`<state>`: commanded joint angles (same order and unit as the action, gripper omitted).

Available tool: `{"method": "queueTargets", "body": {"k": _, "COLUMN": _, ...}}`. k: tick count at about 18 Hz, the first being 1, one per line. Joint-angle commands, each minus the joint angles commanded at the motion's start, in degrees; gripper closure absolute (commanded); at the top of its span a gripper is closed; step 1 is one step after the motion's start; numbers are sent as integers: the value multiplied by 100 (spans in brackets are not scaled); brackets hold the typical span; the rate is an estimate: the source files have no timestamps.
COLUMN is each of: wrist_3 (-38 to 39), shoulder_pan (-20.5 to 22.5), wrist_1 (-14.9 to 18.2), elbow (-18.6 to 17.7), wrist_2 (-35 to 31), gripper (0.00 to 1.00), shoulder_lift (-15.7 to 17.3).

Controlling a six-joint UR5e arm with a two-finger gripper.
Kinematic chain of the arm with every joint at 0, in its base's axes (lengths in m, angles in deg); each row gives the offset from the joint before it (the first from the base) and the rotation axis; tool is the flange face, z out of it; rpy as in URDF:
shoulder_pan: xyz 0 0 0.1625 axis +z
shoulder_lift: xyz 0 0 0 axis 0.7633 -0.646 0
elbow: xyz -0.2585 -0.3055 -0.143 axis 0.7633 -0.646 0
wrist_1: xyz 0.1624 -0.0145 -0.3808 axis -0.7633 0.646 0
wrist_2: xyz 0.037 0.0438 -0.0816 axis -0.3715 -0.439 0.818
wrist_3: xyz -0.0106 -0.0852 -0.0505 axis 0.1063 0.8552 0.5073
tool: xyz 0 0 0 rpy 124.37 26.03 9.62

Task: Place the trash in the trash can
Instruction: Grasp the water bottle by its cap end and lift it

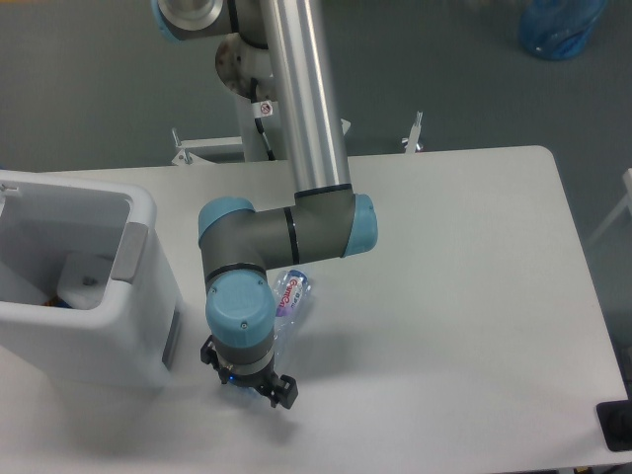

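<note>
The trash I can see is a crushed clear bottle (292, 296) with a red-and-blue label. It lies on the table, slanting down-left until its lower end disappears under my wrist. My gripper (247, 376) points straight down over that hidden end. Only its black outer parts show at either side of the blue wrist, so the fingertips and what is between them are hidden. The trash can (148, 296), a boxy white bin with a grey side panel, stands at the left edge, a short gap left of the gripper. A whitish shape (85, 276) lies inside it.
The arm's base (259, 109) stands behind the table's back edge. The table's front edge runs just below the gripper. A black object (615, 427) sits at the front right corner, and a blue bag (559, 26) lies on the floor at the far right.
</note>
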<state>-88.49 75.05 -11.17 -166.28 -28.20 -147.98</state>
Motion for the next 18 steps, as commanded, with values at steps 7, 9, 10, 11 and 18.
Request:
{"method": "queueTargets", "body": {"k": 7, "wrist_3": 254, "shoulder_pan": -27, "wrist_1": 0, "elbow": 0, "wrist_2": -1, "gripper": 31, "shoulder_lift": -61}}
{"method": "queueTargets", "body": {"k": 9, "wrist_3": 308, "shoulder_pan": -62, "wrist_1": 0, "elbow": 0, "wrist_2": -1, "gripper": 46, "shoulder_lift": -70}}
{"method": "queueTargets", "body": {"k": 10, "wrist_3": 316, "shoulder_pan": -71, "wrist_1": 0, "elbow": 0, "wrist_2": -1, "gripper": 52, "shoulder_lift": -62}}
{"method": "queueTargets", "body": {"k": 11, "wrist_3": 334, "shoulder_pan": -71, "wrist_1": 0, "elbow": 9, "wrist_2": -1, "gripper": 56, "shoulder_lift": -62}}
{"method": "queueTargets", "body": {"k": 18, "wrist_3": 281, "shoulder_pan": 8, "wrist_1": 9, "elbow": 140, "wrist_2": 218, "gripper": 60, "shoulder_lift": 228}}
